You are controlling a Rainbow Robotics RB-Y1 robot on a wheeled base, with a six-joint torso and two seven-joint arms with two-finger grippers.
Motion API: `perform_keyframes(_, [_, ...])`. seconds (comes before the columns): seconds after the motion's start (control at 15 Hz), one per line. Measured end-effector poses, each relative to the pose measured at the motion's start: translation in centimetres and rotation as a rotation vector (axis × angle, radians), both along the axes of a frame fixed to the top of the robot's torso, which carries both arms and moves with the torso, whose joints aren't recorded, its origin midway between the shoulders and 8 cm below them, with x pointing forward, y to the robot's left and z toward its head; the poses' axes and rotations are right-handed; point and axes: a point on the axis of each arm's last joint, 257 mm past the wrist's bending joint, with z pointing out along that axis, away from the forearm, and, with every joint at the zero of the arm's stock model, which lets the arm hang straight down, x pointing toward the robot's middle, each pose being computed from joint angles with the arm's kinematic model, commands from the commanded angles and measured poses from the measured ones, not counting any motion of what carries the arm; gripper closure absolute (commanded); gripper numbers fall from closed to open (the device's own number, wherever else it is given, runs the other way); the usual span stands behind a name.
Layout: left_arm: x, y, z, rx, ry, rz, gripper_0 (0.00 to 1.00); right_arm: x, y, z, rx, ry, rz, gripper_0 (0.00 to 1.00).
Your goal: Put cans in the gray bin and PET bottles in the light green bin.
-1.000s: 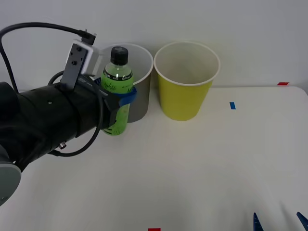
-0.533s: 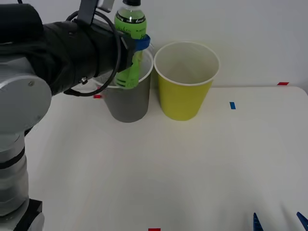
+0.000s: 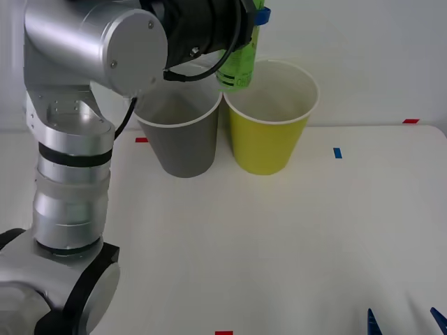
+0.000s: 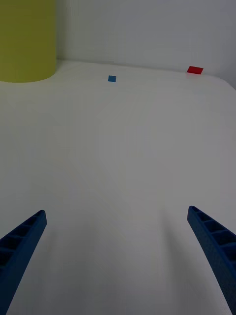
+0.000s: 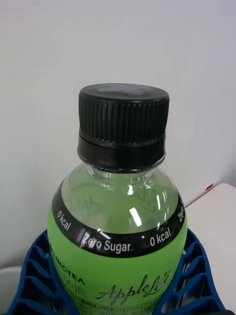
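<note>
The left tool (image 3: 253, 17) grips the PET bottle (image 3: 238, 68) (black cap, green label) in the air, above the rim between the gray bin (image 3: 180, 136) and the light green bin (image 3: 269, 118). The right tool (image 4: 118, 256) hangs released over the tabletop (image 3: 293, 237), well apart from the light green bin.

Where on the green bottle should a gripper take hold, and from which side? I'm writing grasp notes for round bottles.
Grip the bottle on its round body below the shoulder, coming in from the side. The left gripper shows this: its ribbed blue fingers wrap both flanks of the label, leaving the black cap free. The body is wide and even; the neck narrows, so a higher grip would likely slip.
</note>
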Motion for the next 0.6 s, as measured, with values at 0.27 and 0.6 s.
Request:
perform_keyframes(0.27, [2.3,-4.4,0.0,-0.012,-0.059,-0.044,1.0,0.0,0.0,0.0,0.0,0.0,0.0,0.0])
perform_keyframes(0.6, [3.9,-7.9,-1.0,-0.064,-0.106,-0.067,1.0,0.0,0.0,0.0,0.0,0.0,0.0,0.0])
